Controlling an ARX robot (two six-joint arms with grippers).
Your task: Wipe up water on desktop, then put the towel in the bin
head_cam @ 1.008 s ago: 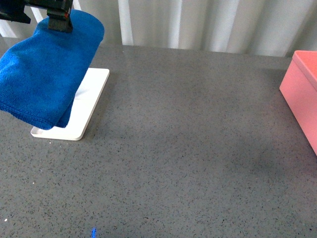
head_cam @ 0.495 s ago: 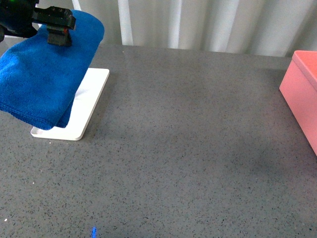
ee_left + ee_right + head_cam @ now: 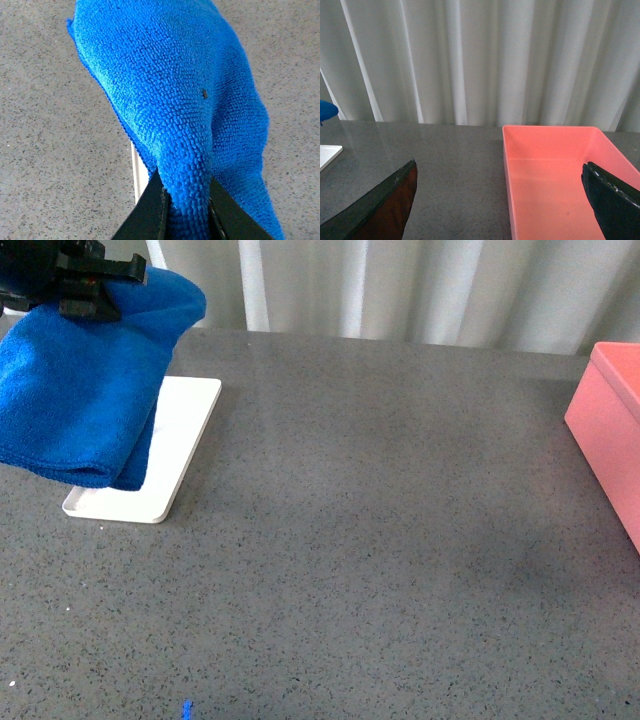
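The left tool (image 3: 88, 290), pinching the large bright blue fluffy towel (image 3: 85, 390), has carried it leftward above the flat white tray (image 3: 185, 440); the dark grey speckled counter (image 3: 380, 540) remains unwiped, the salmon-pink rectangular plastic bin (image 3: 612, 420) far right by the spread right tool (image 3: 498, 170)

soft even light, frames sharp, faint pale sheen across desktop (image 3: 300, 440).

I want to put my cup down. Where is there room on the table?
The wide middle of the desktop is bare, from the tray to the bin. The far left is crowded: the left gripper holds the towel over the tray.
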